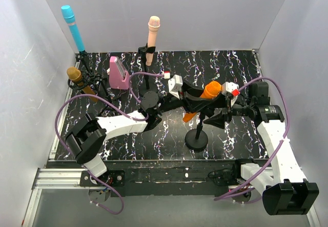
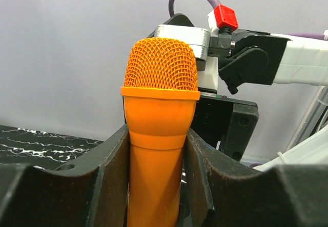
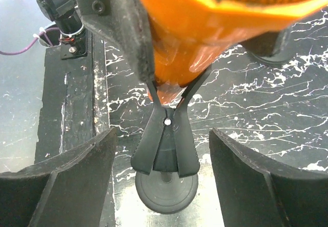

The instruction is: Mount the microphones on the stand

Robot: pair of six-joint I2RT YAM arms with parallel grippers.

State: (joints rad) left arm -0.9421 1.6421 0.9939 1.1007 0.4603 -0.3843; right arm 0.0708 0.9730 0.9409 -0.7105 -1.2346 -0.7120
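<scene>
My left gripper [image 1: 193, 101] is shut on the orange microphone [image 1: 209, 91], which is tilted with its mesh head up and to the right. In the left wrist view the fingers [image 2: 115, 160] press both sides of its body [image 2: 160, 114]. Its lower body sits in the mouth of the black spring clip [image 3: 165, 145] on a stand with a round base [image 1: 197, 140]. My right gripper [image 1: 216, 118] is open, with its fingers [image 3: 77, 181] either side of the clip's handles and apart from them. The cyan [image 1: 73, 28], gold [image 1: 76, 76] and peach-pink [image 1: 152, 35] microphones sit on stands at the back.
A pink wedge block [image 1: 118, 73] stands at the back left on the black marbled table [image 1: 241, 73]. Purple cables [image 1: 66, 109] loop from both arms. White walls close the left, back and right sides. A metal rail [image 1: 66, 178] runs along the near edge.
</scene>
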